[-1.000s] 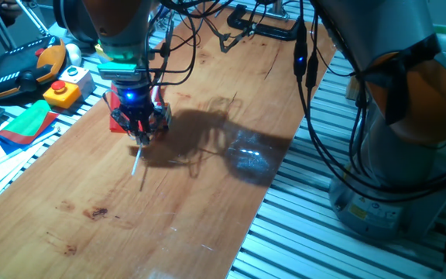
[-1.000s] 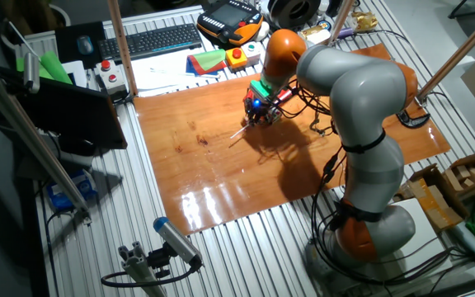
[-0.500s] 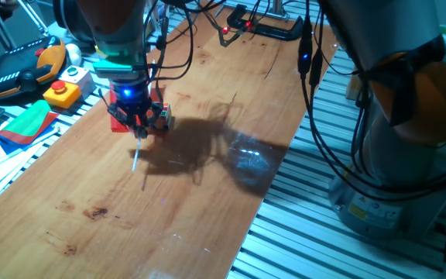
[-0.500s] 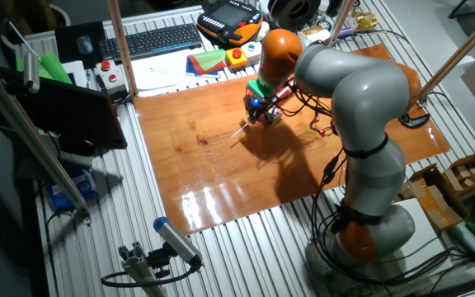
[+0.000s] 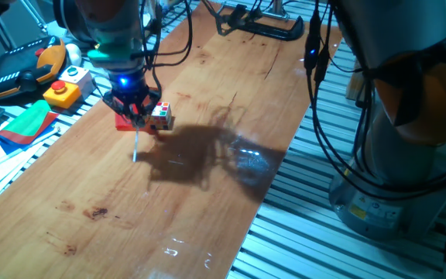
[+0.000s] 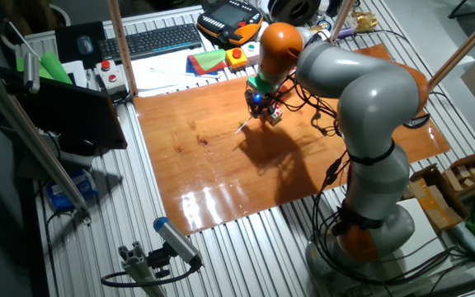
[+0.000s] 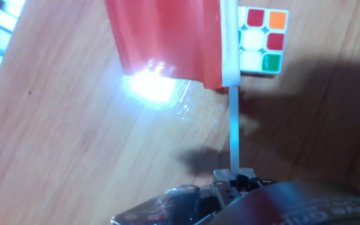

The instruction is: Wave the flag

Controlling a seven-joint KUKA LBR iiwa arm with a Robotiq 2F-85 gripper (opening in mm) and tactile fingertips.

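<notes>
The flag is a small red sheet (image 7: 167,40) on a thin white stick (image 7: 234,134). My gripper (image 7: 233,178) is shut on the lower part of the stick, with the sheet hanging just over the wooden board. In one fixed view the gripper (image 5: 132,108) stands over the red sheet (image 5: 124,121) and the stick's free end (image 5: 135,149) points toward the camera. In the other fixed view the gripper (image 6: 261,103) shows near the board's far edge. A small multicoloured cube (image 7: 260,39) lies right beside the flag.
The wooden board (image 5: 207,194) lies on a slatted metal table. A red-and-green folded cloth (image 5: 25,124), a yellow box with a red button (image 5: 62,91) and a teach pendant (image 5: 22,70) sit off the left edge. A black clamp (image 5: 265,27) is at the far end.
My gripper has moved slightly toward the far end of the board and risen, carrying the flag. The cube beside it now shows clearly. The stick's free end has shifted with it.
</notes>
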